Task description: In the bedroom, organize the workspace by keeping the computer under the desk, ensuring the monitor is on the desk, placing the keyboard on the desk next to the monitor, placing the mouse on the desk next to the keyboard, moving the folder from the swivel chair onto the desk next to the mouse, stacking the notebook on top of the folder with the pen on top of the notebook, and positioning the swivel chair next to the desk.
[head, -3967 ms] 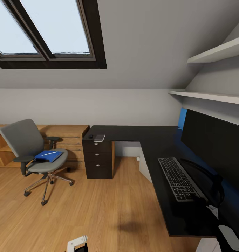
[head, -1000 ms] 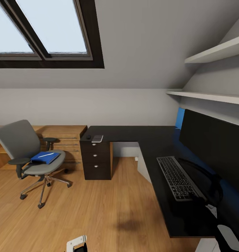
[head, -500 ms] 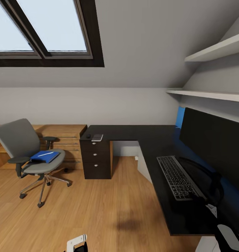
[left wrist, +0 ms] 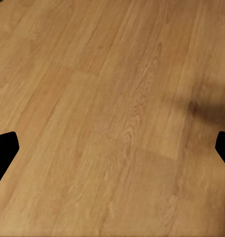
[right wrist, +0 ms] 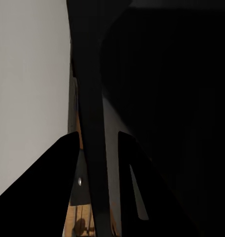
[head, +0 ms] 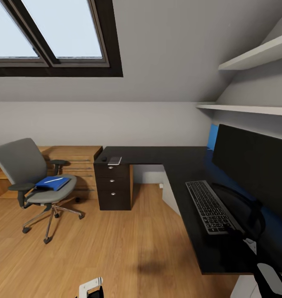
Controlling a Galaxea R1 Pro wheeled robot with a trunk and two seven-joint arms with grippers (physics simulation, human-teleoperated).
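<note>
The chair [head: 31, 182] stands on the wood floor [head: 116, 248], well apart from the black tabletop [head: 182, 165], with the blue folder [head: 53, 183] and pen [head: 54, 180] on its seat. Keyboard [head: 209, 207] lies before the monitor [head: 252, 165]. Notebook [head: 115, 160] and mouse [head: 104, 158] lie above the drawers. Left pincer [left wrist: 112, 153]: fingers apart. Right pincer [right wrist: 95, 187]: fingers apart.

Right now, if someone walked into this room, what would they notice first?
Probably the long black desk on the right, with the big dark monitor and the keyboard lying in front of it. Then the grey swivel chair on the left, with the bright blue folder on its seat, under the skylight.
</note>
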